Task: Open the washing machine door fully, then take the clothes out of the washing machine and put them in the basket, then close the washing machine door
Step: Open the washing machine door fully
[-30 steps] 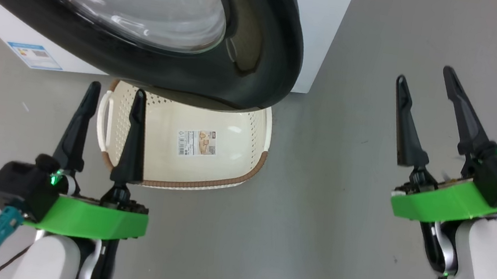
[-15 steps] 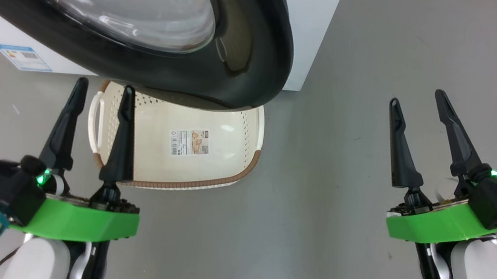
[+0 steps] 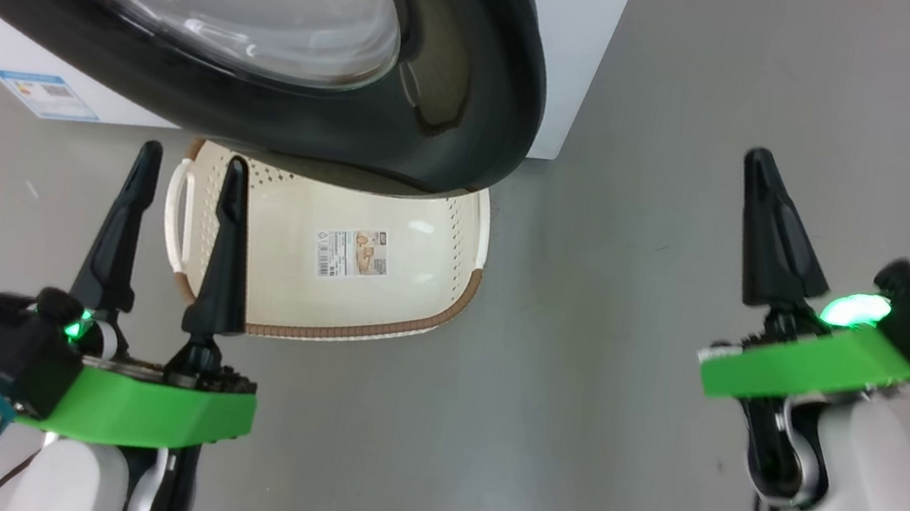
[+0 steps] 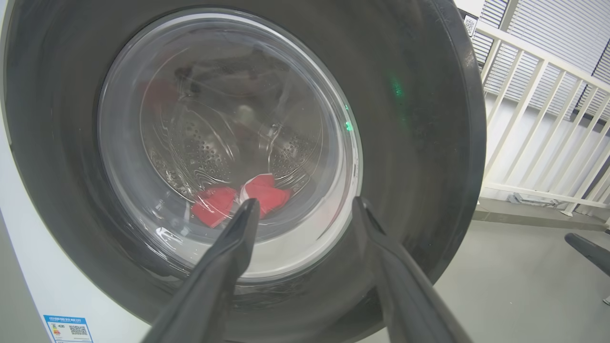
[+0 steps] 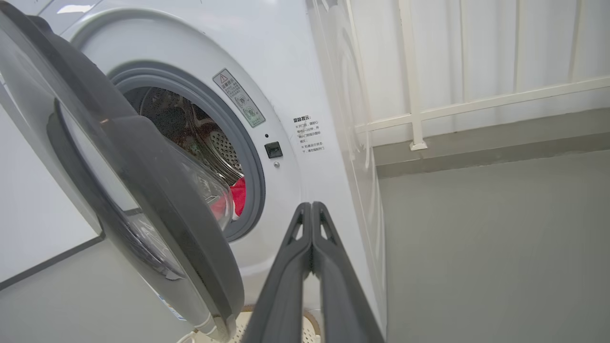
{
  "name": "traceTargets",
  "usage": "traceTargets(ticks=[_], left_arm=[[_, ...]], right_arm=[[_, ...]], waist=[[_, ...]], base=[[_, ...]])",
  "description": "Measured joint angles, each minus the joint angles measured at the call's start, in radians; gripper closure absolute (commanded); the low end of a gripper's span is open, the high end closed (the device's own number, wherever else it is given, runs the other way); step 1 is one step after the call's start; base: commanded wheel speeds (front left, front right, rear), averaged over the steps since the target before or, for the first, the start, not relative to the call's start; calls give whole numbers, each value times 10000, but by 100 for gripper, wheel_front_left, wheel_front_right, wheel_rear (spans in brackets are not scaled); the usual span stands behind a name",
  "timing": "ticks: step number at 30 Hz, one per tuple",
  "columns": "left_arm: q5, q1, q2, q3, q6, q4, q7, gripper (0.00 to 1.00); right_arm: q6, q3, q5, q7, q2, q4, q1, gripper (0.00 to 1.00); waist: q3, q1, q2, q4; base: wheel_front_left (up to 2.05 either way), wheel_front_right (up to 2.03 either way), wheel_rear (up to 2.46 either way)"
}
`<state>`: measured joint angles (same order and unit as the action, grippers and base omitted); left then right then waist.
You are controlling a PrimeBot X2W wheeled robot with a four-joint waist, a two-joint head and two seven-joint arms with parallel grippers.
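Left end effector (image 3: 193, 159) released, right end effector (image 3: 761, 164) clenched empty, one basket (image 3: 468, 235) crosswise beyond the left, two red clothes (image 4: 264, 194) behind ajar door (image 3: 475, 100)

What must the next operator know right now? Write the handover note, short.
Left gripper: open, empty, facing the washing machine door.
Right gripper: shut, empty, apart from the door, off its free edge.
Door partly open; red clothes inside the washing machine; basket on the floor beneath the door, holding no clothes.
Done: door ajar.
Left: open it fully, move clothes to basket, close door.
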<state>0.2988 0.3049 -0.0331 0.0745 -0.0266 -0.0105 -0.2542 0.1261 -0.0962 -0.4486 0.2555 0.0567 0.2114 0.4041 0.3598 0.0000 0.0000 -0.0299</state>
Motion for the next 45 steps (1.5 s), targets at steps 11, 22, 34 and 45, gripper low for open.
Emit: traceTargets(ticks=[11, 22, 34, 45], left_arm=[[-2, 2, -4, 297, 10, -151, 0, 0], [-4, 28, -6, 594, 100, -151, 0, 0], [-6, 128, -8, 842, 176, -107, 0, 0], [0, 242, -6, 922, 186, 27, 0, 0]], right_arm=[[-2, -1262, -6360, -1183, 40, 2040, 2803, 100], [-2, -878, -10316, -5020, 192, 2905, 4718, 100], [-2, -1028, -11651, -7940, 614, 3507, 5736, 100], [-4, -1438, -11787, -9079, 744, 3225, 5962, 100]], waist=[[230, 0, 0, 279], [621, 0, 0, 753], [900, 0, 0, 1021], [992, 0, 0, 1163]], base=[[0, 0, 0], [0, 0, 0], [0, 0, 0], [0, 0, 0]])
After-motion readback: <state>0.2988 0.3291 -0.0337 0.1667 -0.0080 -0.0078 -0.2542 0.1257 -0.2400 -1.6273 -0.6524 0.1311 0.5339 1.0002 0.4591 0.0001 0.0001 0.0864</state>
